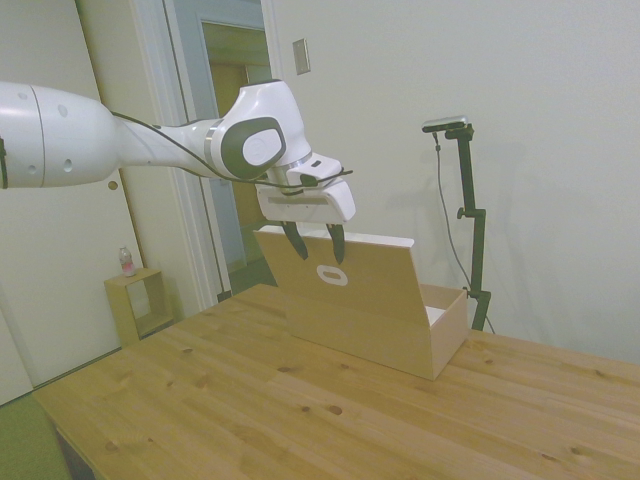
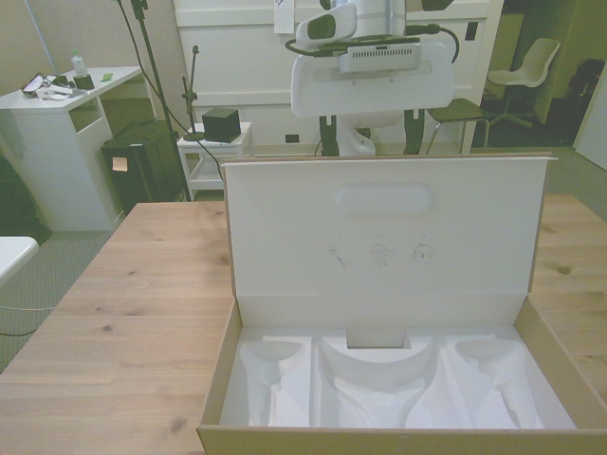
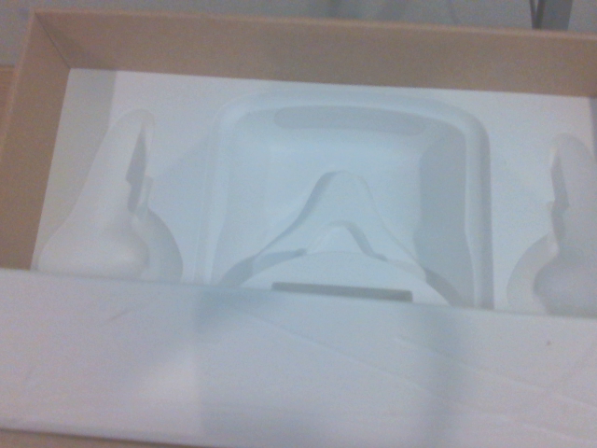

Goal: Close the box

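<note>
One long tan cardboard box (image 2: 560,365) sits open on the wooden counter (image 2: 123,322), its white molded insert (image 2: 379,389) showing three shaped recesses. The single hinged lid (image 2: 379,246) stands nearly upright, white inside, with one oval hand hole (image 1: 332,275). Behind the lid's top edge hangs the white arm's gripper (image 1: 315,243), its two dark fingers (image 1: 296,241) apart, gripping nothing.

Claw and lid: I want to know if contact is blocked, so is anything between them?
Nothing: in the side view the open claw hangs at the upright lid's top edge.
</note>
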Robot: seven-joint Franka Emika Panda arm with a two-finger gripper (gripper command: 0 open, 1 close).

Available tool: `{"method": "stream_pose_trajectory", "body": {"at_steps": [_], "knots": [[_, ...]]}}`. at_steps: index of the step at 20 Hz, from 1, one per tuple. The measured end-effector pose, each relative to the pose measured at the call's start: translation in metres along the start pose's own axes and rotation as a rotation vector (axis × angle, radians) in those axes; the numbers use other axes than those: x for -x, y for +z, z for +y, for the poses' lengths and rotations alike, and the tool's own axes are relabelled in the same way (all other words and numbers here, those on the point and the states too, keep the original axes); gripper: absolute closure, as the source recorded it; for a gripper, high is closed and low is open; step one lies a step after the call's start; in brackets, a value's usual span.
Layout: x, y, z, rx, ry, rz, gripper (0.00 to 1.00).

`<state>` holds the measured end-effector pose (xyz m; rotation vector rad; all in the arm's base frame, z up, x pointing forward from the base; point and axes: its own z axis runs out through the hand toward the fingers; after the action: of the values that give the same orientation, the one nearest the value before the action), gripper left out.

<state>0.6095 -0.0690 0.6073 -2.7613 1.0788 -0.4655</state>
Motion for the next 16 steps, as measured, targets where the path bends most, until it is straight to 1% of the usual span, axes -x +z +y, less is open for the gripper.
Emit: {"method": "stream_pose_trajectory", "body": {"at_steps": [4, 10, 16], "knots": [[-0.013, -0.011, -0.014, -0.005, -0.011, 0.014, 0.00], [-0.034, -0.012, -0.034, -0.004, -0.026, 0.021, 0.00], [-0.056, -0.004, -0.040, 0.008, -0.039, 0.024, 0.00]]}}
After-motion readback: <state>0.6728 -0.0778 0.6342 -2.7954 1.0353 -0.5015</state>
